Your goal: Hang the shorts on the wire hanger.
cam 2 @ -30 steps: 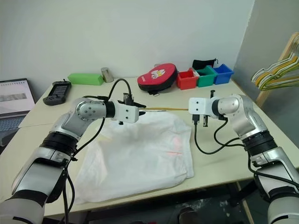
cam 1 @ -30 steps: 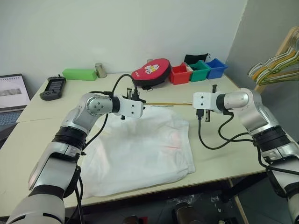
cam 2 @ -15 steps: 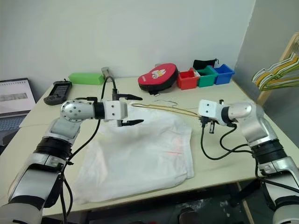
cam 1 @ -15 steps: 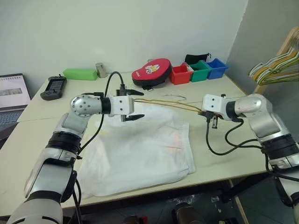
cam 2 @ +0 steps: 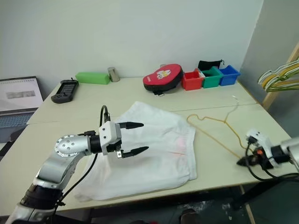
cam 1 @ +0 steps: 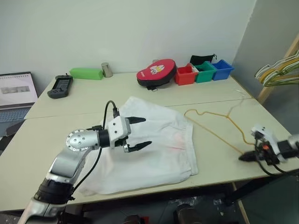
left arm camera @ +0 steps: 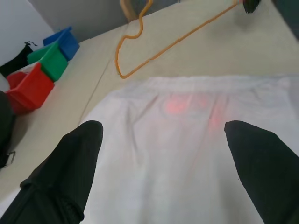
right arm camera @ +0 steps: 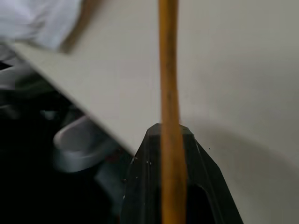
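Note:
The white shorts (cam 1: 161, 140) lie spread flat on the table, with a faint pink print (left arm camera: 177, 105) near the waistband. My left gripper (cam 1: 145, 131) hovers open just above their middle, nothing between its black fingers (left arm camera: 65, 177). The yellow-orange wire hanger (cam 1: 212, 133) lies on the table to the right of the shorts, its grey hook (cam 1: 239, 99) pointing to the far side. My right gripper (cam 2: 243, 162), near the table's front right edge, is shut on the hanger's near corner; the right wrist view has the wire (right arm camera: 168, 70) running out from between the closed fingertips (right arm camera: 196, 186).
Along the back of the table stand a red case (cam 1: 156, 73), red (cam 1: 185, 74), green (cam 1: 202, 71) and blue bins (cam 1: 219, 69), a green box (cam 1: 86, 73), a metal cup (cam 1: 107, 70) and a handheld device (cam 1: 60, 86). A laptop (cam 1: 16, 91) is at far left. More hangers (cam 1: 280, 70) hang at right.
My left gripper opened, let go of the hanger and drew back over the shorts. My right gripper pulled the hanger right and nearer, so it lies beside the shorts. The head camera shifted.

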Tool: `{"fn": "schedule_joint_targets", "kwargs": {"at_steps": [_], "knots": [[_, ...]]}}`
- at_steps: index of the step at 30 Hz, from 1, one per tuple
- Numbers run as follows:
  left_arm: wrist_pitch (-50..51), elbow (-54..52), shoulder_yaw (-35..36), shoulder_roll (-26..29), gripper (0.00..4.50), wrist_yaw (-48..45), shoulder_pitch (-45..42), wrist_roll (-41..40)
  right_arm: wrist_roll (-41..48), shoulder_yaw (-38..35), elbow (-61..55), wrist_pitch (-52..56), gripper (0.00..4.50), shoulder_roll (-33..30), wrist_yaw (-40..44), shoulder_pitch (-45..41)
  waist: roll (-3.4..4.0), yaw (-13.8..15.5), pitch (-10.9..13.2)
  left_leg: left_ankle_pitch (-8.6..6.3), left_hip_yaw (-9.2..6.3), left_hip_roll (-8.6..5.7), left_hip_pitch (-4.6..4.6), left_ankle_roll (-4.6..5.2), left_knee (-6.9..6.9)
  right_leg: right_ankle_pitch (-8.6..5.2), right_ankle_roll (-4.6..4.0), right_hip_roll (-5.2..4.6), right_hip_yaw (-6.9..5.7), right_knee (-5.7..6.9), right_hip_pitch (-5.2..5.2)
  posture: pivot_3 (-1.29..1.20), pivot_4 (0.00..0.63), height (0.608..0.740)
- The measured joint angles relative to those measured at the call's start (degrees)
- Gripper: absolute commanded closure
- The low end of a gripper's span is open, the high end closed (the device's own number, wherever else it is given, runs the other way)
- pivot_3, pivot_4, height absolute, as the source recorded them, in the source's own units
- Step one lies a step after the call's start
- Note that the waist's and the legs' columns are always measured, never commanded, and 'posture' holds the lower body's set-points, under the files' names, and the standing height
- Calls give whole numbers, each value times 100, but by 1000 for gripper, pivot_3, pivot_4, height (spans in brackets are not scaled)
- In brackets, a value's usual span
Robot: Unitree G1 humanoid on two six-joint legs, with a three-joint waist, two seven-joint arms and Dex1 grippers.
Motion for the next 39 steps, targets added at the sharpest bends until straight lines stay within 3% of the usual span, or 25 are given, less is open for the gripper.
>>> {"fn": "schedule_joint_targets", "kwargs": {"at_steps": [4,8,14,18,26,39], "knots": [[362,-402,78,-18,33,218,279,-61,807,-225,-272,940,4500,-497,186,714,-29,19,19,-5,13,4,93,-9,-2,-39,-69,1,13,-22,80,-96,34,740],[478,-502,88,-18,33,291,410,-62,1508,-474,-782,1522,4500,-576,152,1338,-36,19,23,-17,18,4,89,-30,-2,-39,-68,2,15,-29,79,-91,38,740],[507,-594,129,-6,33,314,485,-51,2055,-880,-1137,2040,4500,-154,-413,1699,-49,59,30,-3,20,4,60,-1,-8,-33,-59,6,17,-51,68,-84,46,740],[561,-620,130,0,33,341,536,-44,2220,-1077,-967,2064,4500,60,-757,1795,-47,143,30,-27,20,12,48,7,-18,-9,-18,15,16,-89,68,-90,54,740],[577,-620,170,102,33,279,538,-50,2283,-1383,-385,1898,4500,-59,-905,2099,-49,307,41,-43,28,17,41,14,-20,-27,-45,17,18,-112,64,-99,57,740],[570,-612,174,135,33,172,522,-50,2923,-1543,-1013,2007,4500,24,-1116,2469,-59,316,89,-43,40,23,43,13,-20,-31,-51,17,25,-115,63,-96,67,740]]}}
